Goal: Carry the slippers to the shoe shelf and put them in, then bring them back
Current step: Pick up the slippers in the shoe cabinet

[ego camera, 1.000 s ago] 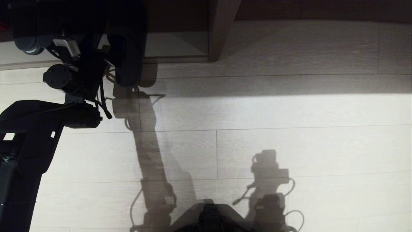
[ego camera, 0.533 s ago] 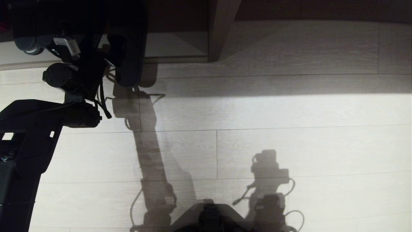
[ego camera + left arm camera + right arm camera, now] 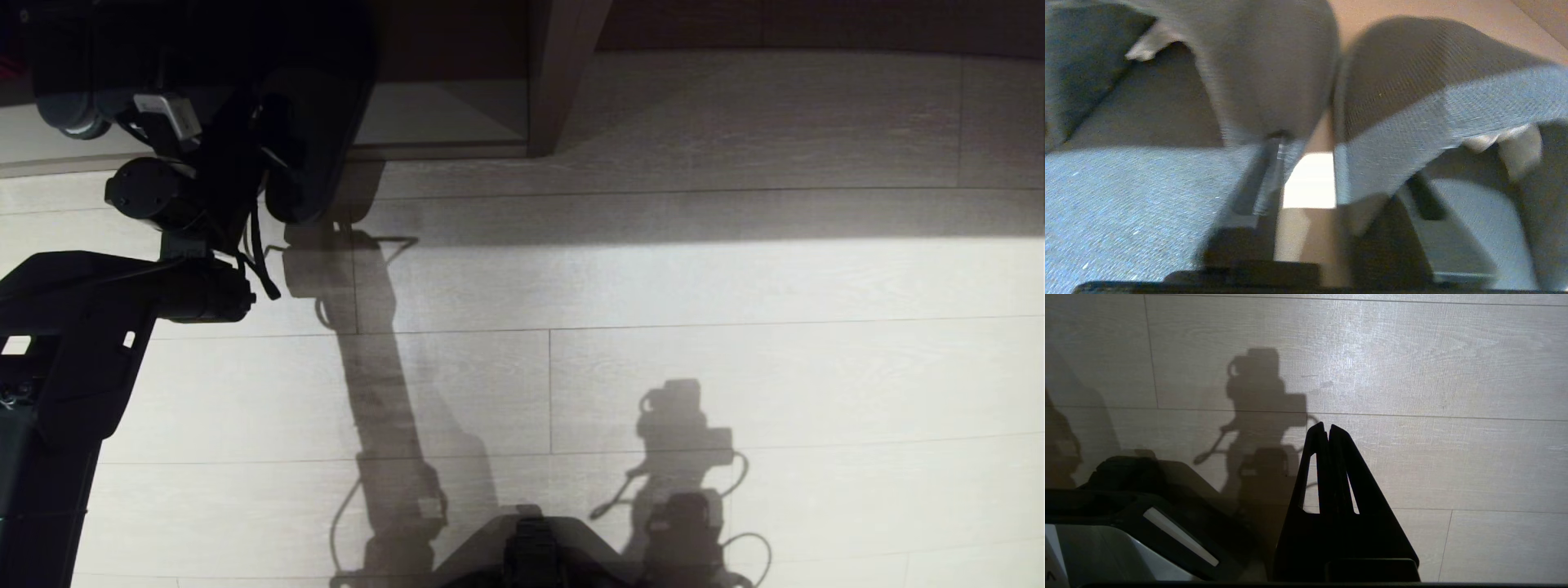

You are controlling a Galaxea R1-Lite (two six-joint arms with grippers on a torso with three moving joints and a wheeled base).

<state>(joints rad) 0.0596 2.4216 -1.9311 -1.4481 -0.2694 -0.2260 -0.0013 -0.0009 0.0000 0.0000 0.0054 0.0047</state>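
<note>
no readable writing on slippers (image 3: pixel 1412 102).

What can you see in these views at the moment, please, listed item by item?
slippers: two, charcoal, side by side at the shelf's front edge, on the robot's left
shelf: one, pale grey boards with a dark back, ahead of the robot
floor: pale wood planks, crossed by the robot's shadows
base: one, dark, at the head view's near edge
left arm: one, black, reaching to the shelf
left pincer: one, black, a finger inside each slipper, pinching the pair together
right pincer: one, black, shut, empty, over bare floor
</note>
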